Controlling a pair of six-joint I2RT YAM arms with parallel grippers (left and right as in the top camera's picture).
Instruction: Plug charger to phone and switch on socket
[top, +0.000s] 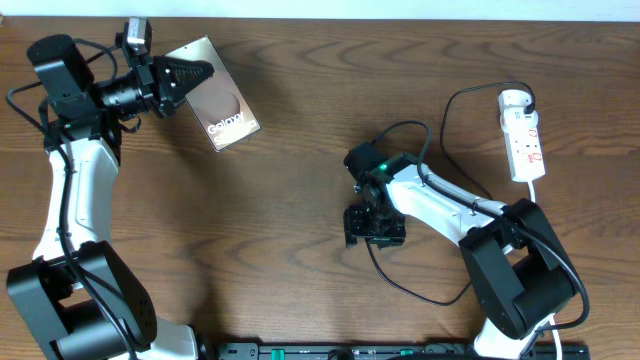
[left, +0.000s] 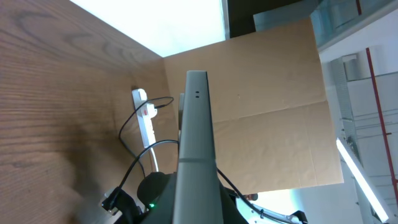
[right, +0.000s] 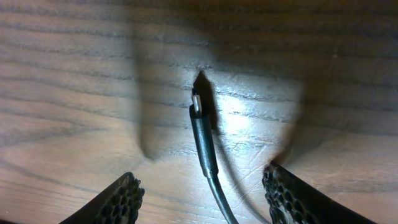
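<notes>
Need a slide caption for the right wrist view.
Open right gripper straddles the charger, its plug tip lying untouched on the wooden table.

2 white arms (top: 62, 215), black joints (top: 60, 62), green light (top: 381, 167)

- Overhead: soft, even light falls on the brown table (top: 300, 150). Everything is sharp, and the phone (top: 222, 105) screen carries a pale sheen.
- Left wrist: there is a blown-out white patch at the top. The phone's edge, close to the lens, looks soft.
- Right wrist: the corners are dim. A bright glare spot sits on the wood just right of the cable (right: 204, 140), with broad blurry shadows either side. The fingertips (right: 121, 199) are out of focus.
</notes>
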